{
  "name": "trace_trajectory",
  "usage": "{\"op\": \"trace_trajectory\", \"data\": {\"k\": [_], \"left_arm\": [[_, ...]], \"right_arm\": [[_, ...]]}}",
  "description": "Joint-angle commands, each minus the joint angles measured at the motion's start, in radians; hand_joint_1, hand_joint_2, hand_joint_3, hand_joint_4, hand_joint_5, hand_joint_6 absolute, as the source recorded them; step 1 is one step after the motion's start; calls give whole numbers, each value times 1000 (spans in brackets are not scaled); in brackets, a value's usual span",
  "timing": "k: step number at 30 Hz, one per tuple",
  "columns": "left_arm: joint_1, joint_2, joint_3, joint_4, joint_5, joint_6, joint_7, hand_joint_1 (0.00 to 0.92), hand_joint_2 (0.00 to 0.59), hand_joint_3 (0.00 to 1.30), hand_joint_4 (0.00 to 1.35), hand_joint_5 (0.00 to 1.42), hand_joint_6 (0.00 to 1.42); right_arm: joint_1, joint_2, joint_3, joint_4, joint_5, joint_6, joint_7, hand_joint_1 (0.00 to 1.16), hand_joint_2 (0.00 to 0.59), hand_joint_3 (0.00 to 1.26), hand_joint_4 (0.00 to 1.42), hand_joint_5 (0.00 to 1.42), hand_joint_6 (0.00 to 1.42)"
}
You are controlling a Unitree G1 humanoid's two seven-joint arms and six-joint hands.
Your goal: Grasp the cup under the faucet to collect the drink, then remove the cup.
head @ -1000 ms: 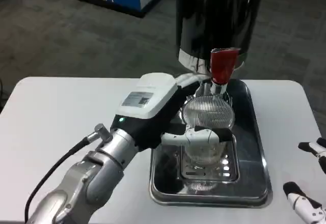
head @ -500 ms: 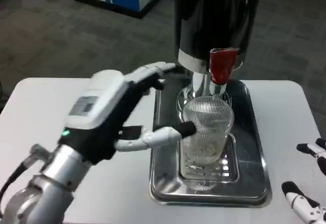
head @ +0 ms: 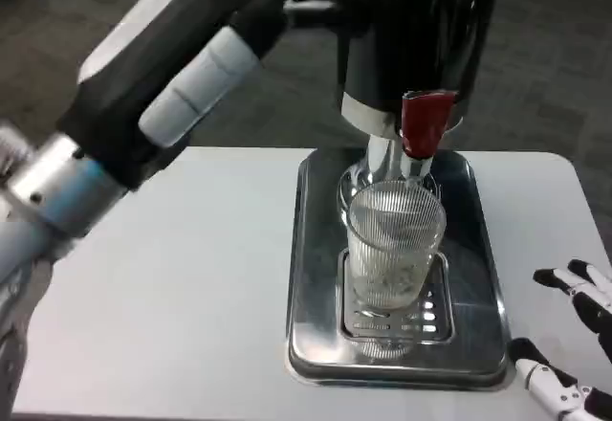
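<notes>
Under the red faucet (head: 425,121) the ribbed cup (head: 392,244) stands free on the steel tray (head: 316,297). Left hand (head: 191,53) is raised high, its grip unclear; right hand (head: 569,344) hovers with fingers apart above the counter (head: 182,277).

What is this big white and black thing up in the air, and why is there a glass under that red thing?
You are looking through a camera on a robot's head, down at a white table. The big white and black thing is the left robot hand, raised up near the black drink dispenser. It holds nothing. The red part is the faucet where the drink comes out. Under it a ribbed clear cup stands on a shiny metal tray that catches drips. At the bottom right edge of the picture is the right robot hand, with its fingers apart, also holding nothing.
</notes>
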Motion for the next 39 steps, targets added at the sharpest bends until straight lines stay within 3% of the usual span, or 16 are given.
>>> {"op": "trace_trajectory", "data": {"k": [1,9,16,30,39], "left_arm": [[-79,-10,-13,-4,-75,93,-81,0,118,237,121,187,136],[-238,-75,-45,87,-159,270,-186,0,96,155,40,135,84],[-289,-120,-44,229,-138,344,-213,0,75,114,0,92,31],[-261,-103,-100,317,-45,390,-336,0,55,114,11,96,25],[-241,-72,-160,335,61,308,-408,0,49,114,20,99,24]], "right_arm": [[5,6,4,-13,-8,3,-17,304,415,146,20,28,0],[28,9,-7,-28,6,-3,-23,304,415,146,21,28,0],[48,1,-35,-38,42,-8,-29,304,415,147,22,35,0],[76,-13,-61,-51,99,-13,-46,304,415,155,22,39,0],[92,-15,-63,-55,117,-8,-52,304,415,156,30,39,0]]}}
